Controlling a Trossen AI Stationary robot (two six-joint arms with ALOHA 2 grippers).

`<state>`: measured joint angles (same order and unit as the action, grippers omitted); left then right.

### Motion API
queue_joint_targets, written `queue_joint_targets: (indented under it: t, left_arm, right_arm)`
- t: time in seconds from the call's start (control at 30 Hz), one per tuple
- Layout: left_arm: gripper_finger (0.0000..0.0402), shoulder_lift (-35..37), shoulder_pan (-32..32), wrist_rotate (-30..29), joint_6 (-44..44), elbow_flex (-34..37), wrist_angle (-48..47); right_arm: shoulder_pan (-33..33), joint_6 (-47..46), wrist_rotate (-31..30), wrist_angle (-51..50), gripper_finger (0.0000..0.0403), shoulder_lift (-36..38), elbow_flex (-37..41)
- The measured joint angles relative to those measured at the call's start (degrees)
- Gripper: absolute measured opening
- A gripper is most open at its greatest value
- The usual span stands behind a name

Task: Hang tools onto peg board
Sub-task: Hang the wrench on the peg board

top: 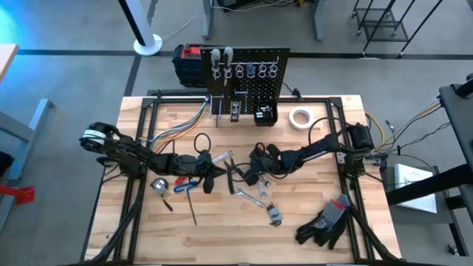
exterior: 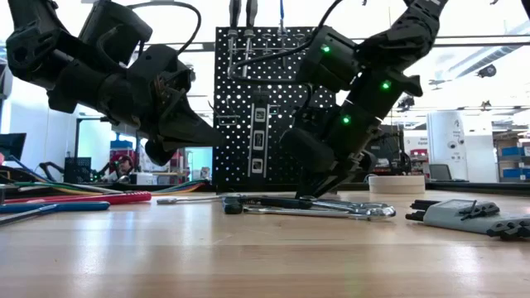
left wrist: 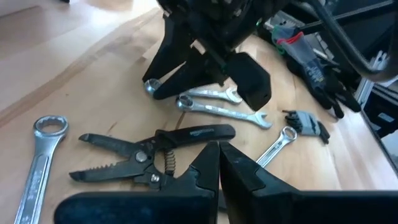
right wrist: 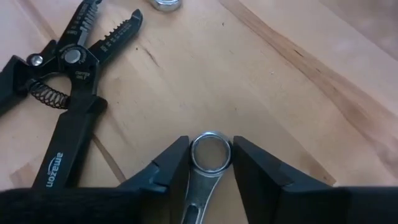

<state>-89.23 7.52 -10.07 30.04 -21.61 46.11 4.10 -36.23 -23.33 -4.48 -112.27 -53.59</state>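
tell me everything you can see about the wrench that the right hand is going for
The wrench is a silver, shiny metal combination wrench lying flat on the wooden table. Its ring end sits between the right hand's two dark fingers, which close in on both sides; whether they already touch is unclear. The left wrist view shows its open end pointing away from that hand, beside a second wrench. Black pliers lie close by.

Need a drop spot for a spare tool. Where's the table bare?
Bare: the wooden table's near-left corner, its front edge left of the black gloves, and the stretch between white tape roll and gloves. Crowded: the centre, with black wire strippers, silver wrenches and both grippers.
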Motion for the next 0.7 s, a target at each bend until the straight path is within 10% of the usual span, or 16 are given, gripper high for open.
queue_joint_targets:
  t: [0.47, 0.7]
  left_arm:
    - [0.0, 0.0, 1.8, -0.1, 1.5, 0.0, 1.3]
    - [0.0, -0.6, 7.2, -9.2, -2.5, 0.0, 9.1]
  right_arm:
    - [4.5, 8.6, 3.6, -4.7, 0.0064, 7.9, 0.1]
    - [10.5, 16.0, 1.7, 4.6, 0.0064, 18.7, 0.1]
